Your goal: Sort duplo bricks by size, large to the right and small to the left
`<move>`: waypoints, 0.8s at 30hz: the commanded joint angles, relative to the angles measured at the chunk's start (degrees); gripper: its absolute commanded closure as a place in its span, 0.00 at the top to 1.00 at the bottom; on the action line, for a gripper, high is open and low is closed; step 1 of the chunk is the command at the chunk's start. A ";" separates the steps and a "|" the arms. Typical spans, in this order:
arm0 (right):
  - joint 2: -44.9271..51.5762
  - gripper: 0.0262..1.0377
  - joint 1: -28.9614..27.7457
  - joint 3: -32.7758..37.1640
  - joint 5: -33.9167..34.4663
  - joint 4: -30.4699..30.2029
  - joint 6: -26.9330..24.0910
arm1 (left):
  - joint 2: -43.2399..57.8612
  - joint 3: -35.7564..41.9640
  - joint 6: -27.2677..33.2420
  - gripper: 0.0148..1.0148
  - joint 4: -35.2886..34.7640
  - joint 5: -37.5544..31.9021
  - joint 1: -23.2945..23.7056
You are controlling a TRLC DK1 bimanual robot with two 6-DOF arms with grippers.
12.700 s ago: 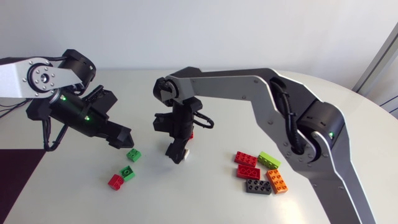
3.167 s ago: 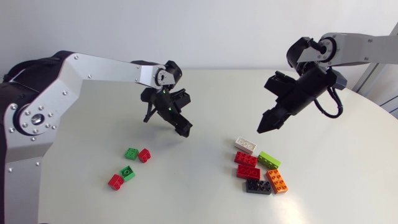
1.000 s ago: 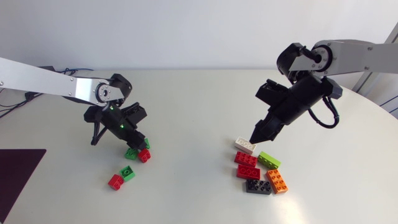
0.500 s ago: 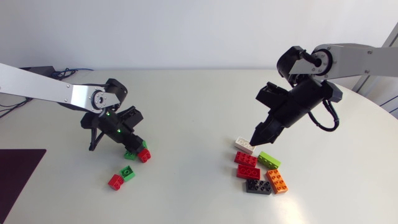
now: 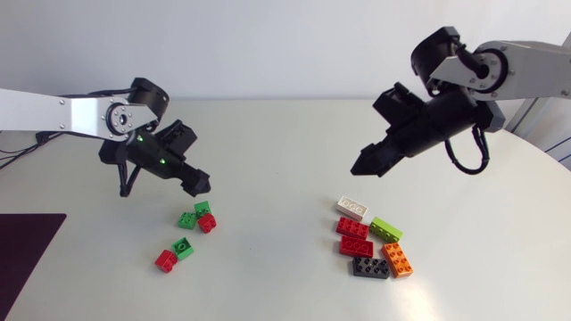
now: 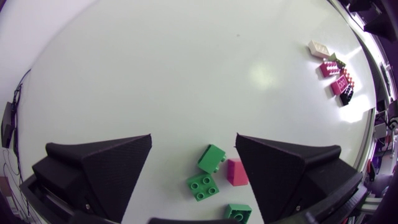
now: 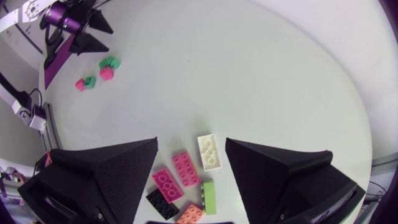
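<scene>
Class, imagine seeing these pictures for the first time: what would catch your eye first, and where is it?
Two open black grippers hang over the pale table: the left gripper above a cluster of small red and green bricks, the right gripper above a group of large bricks. The white brick lies at that group's edge nearest the right gripper.

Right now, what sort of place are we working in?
Probably a robotics lab test bench: a white table, my left arm and right arm over it, and toy blocks grouped into small bricks and large bricks.
</scene>
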 commanded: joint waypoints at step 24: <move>-35.95 0.95 -1.68 -31.95 23.38 39.76 15.91 | -32.03 -24.32 -14.85 0.96 28.83 -4.55 2.42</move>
